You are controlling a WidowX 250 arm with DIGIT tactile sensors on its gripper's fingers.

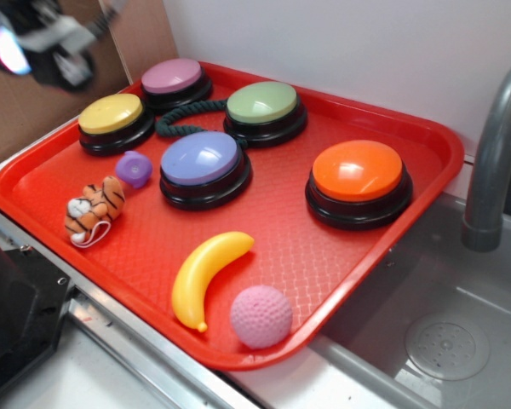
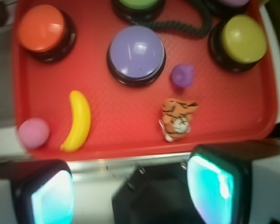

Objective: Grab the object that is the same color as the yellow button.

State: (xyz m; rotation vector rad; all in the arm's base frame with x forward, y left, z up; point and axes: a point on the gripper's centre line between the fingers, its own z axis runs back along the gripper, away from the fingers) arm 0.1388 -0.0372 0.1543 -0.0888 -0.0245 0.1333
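Note:
A glossy yellow toy banana (image 1: 206,274) (image 2: 78,120) lies curved on the front part of the red tray (image 1: 324,247) (image 2: 130,126). The yellow button (image 1: 112,118) (image 2: 242,39), pale yellow cap on a black base, stands at the tray's back left in the exterior view. My gripper (image 1: 43,43) (image 2: 130,196) hovers high beyond the tray's left corner, blurred in the exterior view. In the wrist view its two fingers stand wide apart with nothing between them, over the counter just outside the tray's edge.
On the tray also: a pink ball (image 1: 261,316) beside the banana, a plush tiger (image 1: 92,210), a small purple piece (image 1: 134,168), purple (image 1: 203,162), green (image 1: 264,104), pink (image 1: 173,78) and orange (image 1: 358,175) buttons, a dark rope (image 1: 187,115). A sink with faucet (image 1: 494,153) lies right.

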